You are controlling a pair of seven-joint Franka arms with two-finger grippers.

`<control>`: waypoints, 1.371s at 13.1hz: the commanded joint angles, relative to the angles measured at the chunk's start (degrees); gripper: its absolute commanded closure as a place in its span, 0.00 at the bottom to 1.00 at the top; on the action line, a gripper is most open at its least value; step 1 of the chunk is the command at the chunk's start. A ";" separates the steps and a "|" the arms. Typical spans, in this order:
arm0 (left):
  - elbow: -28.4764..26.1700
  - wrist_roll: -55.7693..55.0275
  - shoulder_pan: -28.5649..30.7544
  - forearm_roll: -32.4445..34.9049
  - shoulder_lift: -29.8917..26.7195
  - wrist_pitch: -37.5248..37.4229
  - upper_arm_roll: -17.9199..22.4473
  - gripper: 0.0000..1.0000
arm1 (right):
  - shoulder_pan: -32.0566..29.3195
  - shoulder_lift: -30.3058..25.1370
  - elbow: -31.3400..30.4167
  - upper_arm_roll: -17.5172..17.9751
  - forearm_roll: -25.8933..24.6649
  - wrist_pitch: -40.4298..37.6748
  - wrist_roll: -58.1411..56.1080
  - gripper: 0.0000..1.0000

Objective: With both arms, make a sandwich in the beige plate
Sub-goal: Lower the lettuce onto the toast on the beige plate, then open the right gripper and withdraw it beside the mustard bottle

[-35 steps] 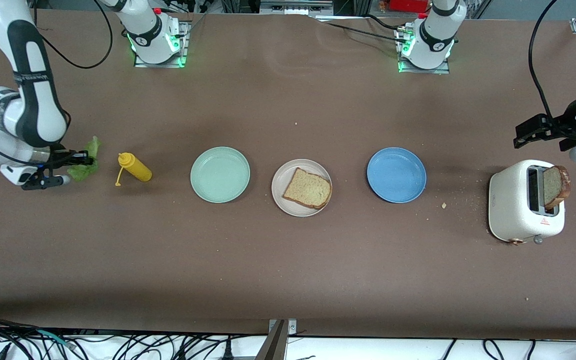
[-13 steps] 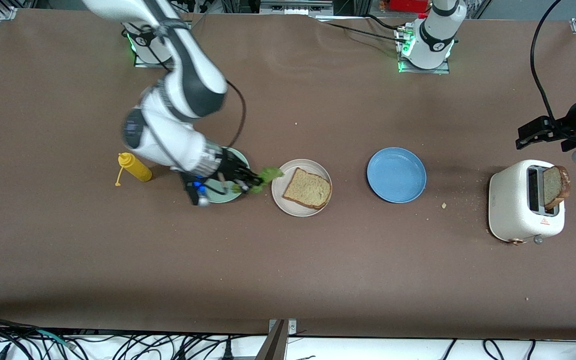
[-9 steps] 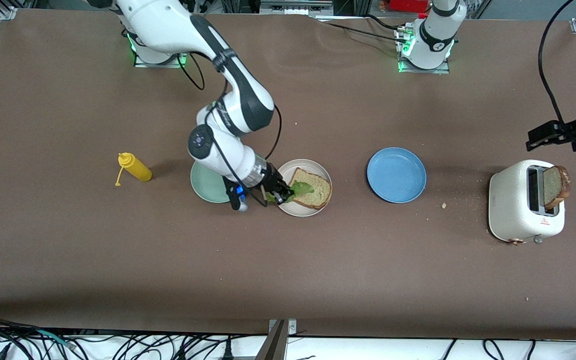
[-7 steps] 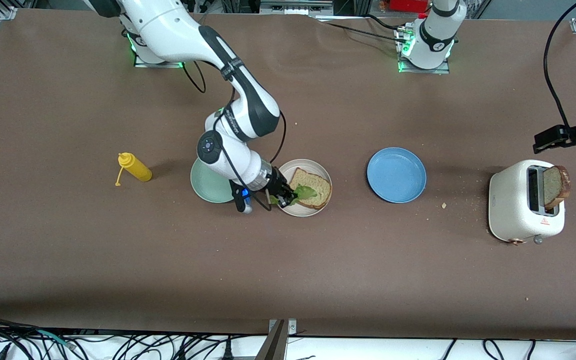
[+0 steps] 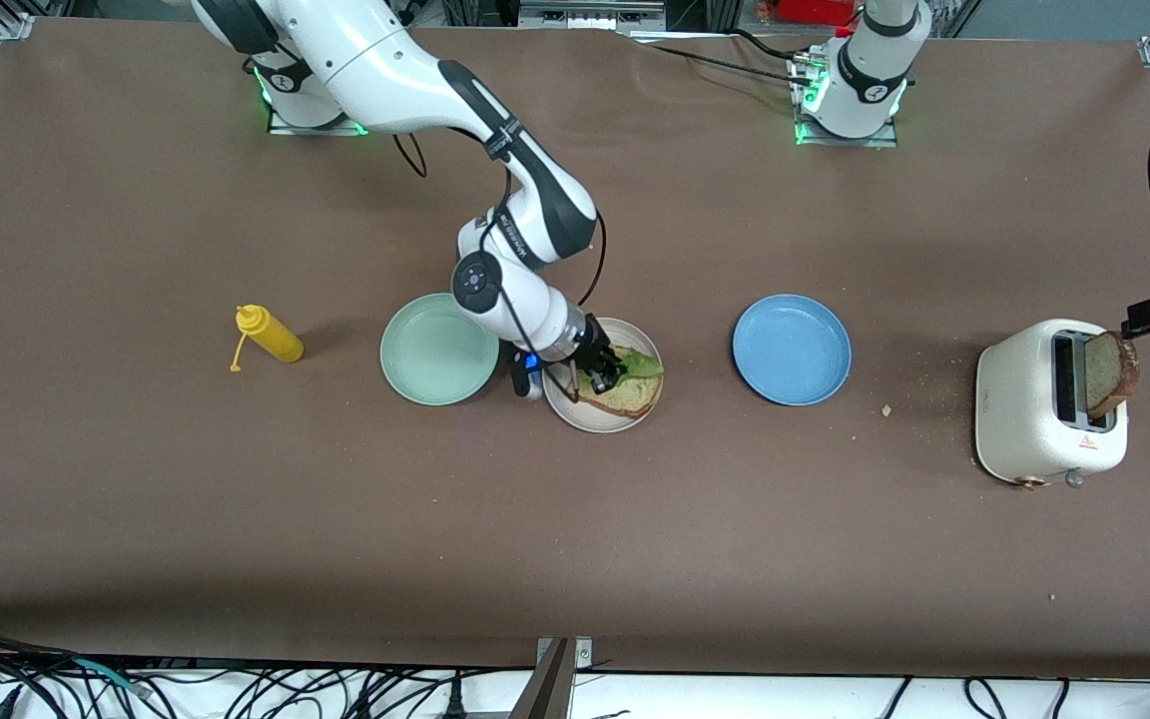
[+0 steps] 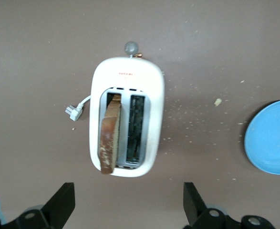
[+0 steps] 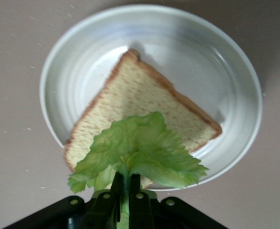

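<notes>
The right gripper (image 5: 607, 376) is stretched out low, fingers pinched together; the left gripper (image 6: 128, 210) hangs high, spread wide.

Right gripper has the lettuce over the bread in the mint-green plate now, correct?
Wrong plate. The right gripper is shut on the lettuce over the bread slice in the beige plate, as the right wrist view shows; the mint-green plate holds nothing.

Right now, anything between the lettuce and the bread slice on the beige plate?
Nothing visible. The right tool is shut on the lettuce, which hangs directly over the bread slice in the beige plate. The left tool is open over the toaster.
</notes>
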 commanded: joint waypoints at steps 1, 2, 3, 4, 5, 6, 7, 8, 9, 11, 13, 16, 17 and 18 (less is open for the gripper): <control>-5.19 3.71 1.99 1.11 0.62 5.87 -0.62 0.00 | -0.80 0.26 0.60 0.54 -3.71 -2.22 1.92 1.00; -7.57 3.80 2.34 1.02 0.53 8.51 -0.62 0.00 | -0.97 0.26 0.60 0.54 -4.76 -2.75 1.66 1.00; -9.68 3.98 2.78 1.02 0.61 10.54 -0.62 0.00 | -1.15 0.09 0.60 0.36 -5.90 -4.06 1.57 1.00; -11.70 4.50 3.83 1.02 0.53 12.82 -0.71 0.00 | -1.41 0.00 0.60 0.27 -6.78 -4.68 1.57 1.00; -13.37 5.90 4.62 1.02 0.53 14.93 -0.71 0.00 | -1.42 0.00 0.60 0.27 -6.88 -4.69 1.66 1.00; -14.87 7.13 5.41 1.02 0.53 16.78 -0.71 0.00 | -1.42 0.00 0.60 0.27 -6.88 -4.77 1.57 1.00; -16.10 7.23 5.86 1.02 0.53 18.19 -0.71 0.01 | -1.42 -0.09 0.60 0.27 -6.88 -4.77 1.66 0.67; -17.16 7.23 5.95 0.94 0.61 19.07 -0.71 0.27 | -1.42 -0.09 0.60 0.36 -6.88 -4.77 1.92 0.20; -17.43 7.23 6.04 0.93 0.61 19.17 -0.71 0.74 | -1.42 -0.17 0.60 0.36 -6.88 -4.77 1.92 0.10; -17.35 7.41 6.04 1.11 0.79 18.65 -0.71 1.00 | -1.50 -0.70 0.69 0.36 -6.53 -4.86 2.01 0.01; -16.65 7.41 5.60 1.28 1.32 18.47 -0.71 1.00 | -2.03 -1.84 1.13 0.36 -6.27 -7.05 1.92 0.01; -14.11 7.24 5.07 1.90 1.23 18.12 -0.89 1.00 | -4.83 -7.27 1.04 0.36 -6.79 -15.37 0.87 0.01; -12.96 7.15 4.98 1.90 1.23 17.25 -1.23 1.00 | -6.15 -9.56 1.04 0.27 -6.79 -19.85 -1.22 0.01; -11.21 7.15 4.72 1.90 1.23 16.19 -1.24 1.00 | -7.64 -12.10 0.96 0.27 -6.79 -24.33 -4.55 0.01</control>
